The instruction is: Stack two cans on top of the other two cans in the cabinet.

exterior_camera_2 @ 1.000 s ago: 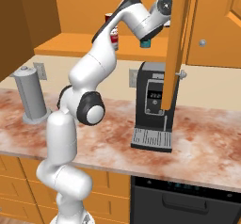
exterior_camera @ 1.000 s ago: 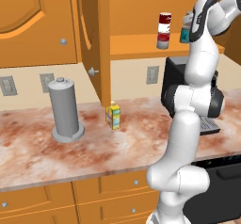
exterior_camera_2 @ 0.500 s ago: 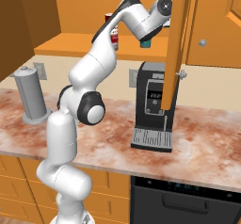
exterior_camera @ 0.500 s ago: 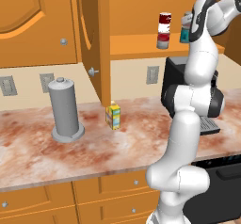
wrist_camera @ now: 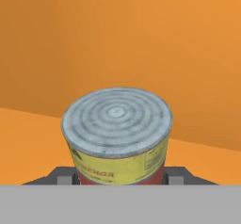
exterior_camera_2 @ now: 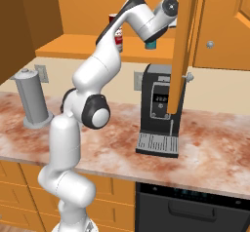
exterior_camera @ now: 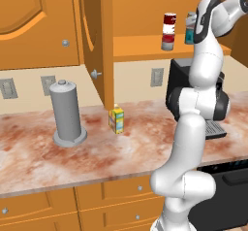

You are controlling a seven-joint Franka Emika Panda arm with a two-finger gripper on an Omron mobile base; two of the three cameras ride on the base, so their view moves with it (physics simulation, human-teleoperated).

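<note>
Left base view: upper right, the stacked pair of dark red-and-white can on grey can (exterior_camera: 168, 31) stands on the shelf of the orange wooden wall cabinet (exterior_camera: 145, 48); beside it the white arm holds a can above the teal blue can (exterior_camera: 189, 33).

Right base view: top centre, the teal can (exterior_camera_2: 151, 44) peeks below the hand.

Hand view: the two-finger gripper (wrist_camera: 120, 177) is clenched on a yellow-labelled, grey-topped can (wrist_camera: 117, 134). Judging so, the second stacking is under way; next comes lowering squarely, then letting go.
</note>
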